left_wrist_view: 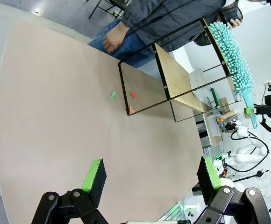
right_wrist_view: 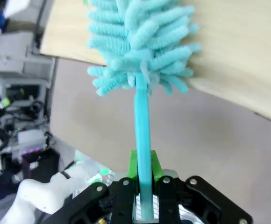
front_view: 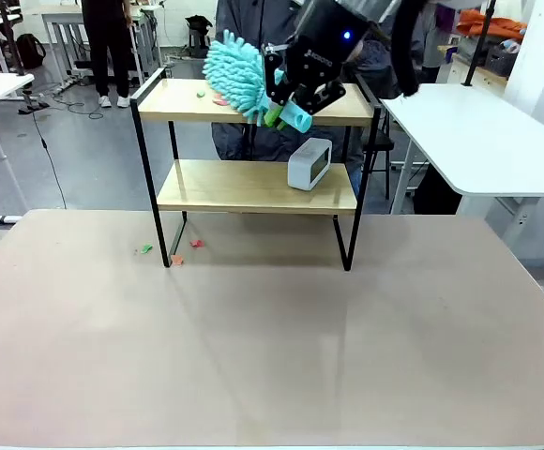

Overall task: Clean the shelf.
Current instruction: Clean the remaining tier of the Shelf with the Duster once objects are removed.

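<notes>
The beige worktop (front_view: 272, 347) fills the lower two thirds of the front view. The shelf (front_view: 253, 187) stands on its far part, in the upper centre of the frame, with its black legs on the surface. A person (front_view: 244, 28) in a dark jacket stands behind it at the top edge. The turquoise microfibre duster (front_view: 234, 70) has its fluffy head on or just over the top board, upper centre, and its handle slants down to the right. The right tool (front_view: 284, 111) reaches in from the upper right, pressed together on that handle, green pads pinching it from both sides. The left tool (left_wrist_view: 151, 170), at the bottom of the left wrist view, is spread wide with nothing between its fingers, over bare worktop. A small white clock (front_view: 309, 163) stands on the lower board, right of centre. A green scrap (front_view: 146, 248) and a red scrap (front_view: 197, 244) lie on the worktop by the front leg at the left, and a green bit (front_view: 201, 93) lies on the top board left of the duster
</notes>
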`<state>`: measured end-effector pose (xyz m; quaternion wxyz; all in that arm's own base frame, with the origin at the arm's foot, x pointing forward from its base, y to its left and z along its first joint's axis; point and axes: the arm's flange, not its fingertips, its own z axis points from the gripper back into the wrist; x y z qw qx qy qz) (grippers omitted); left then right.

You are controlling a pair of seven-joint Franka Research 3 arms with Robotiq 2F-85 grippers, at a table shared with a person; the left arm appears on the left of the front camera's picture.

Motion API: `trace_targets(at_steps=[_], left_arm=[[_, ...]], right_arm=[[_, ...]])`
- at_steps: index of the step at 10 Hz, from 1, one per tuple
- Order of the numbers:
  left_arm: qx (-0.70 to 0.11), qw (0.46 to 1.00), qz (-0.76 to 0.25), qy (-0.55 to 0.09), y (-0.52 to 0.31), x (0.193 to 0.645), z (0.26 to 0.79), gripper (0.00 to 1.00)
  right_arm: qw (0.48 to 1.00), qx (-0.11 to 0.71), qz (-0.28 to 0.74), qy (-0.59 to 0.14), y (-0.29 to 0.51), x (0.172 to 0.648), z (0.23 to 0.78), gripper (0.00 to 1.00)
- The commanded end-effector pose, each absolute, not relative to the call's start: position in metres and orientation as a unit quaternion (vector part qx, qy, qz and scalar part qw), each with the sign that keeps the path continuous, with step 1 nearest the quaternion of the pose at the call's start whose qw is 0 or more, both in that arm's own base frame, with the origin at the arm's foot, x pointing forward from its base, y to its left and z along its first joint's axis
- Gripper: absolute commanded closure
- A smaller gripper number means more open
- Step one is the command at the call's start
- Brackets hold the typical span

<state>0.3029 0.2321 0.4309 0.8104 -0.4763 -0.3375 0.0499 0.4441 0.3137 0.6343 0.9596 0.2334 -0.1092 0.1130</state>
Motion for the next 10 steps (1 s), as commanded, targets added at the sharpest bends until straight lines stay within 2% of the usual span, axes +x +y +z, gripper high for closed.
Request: trace_targets(at_steps=[1,5,7,8,10], left_arm=[[-0.48,0.803,0.041,-0.351,0.232,0.304,0.432,0.0],[-0.48,0.803,0.041,-0.351,0.232,0.304,0.432,0.0],[-0.48,0.803,0.041,-0.351,0.232,0.304,0.432,0.0],[-0.48,0.803,0.041,-0.351,0.232,0.304,0.432,0.0],[-0.48,0.803,0.041,-0.351,0.232,0.304,0.432,0.0]], right_arm=[[0.953,0.221,0.192,-0.075,0.309,0.456,0.646,0.88],[0.92,0.234,0.316,0.002,0.261,0.449,0.673,0.88],[0.867,0.273,0.406,0.098,0.228,0.43,0.676,0.88],[0.856,0.289,0.413,0.113,0.214,0.421,0.674,0.88],[0.849,0.327,0.406,0.086,0.181,0.403,0.676,0.88]])
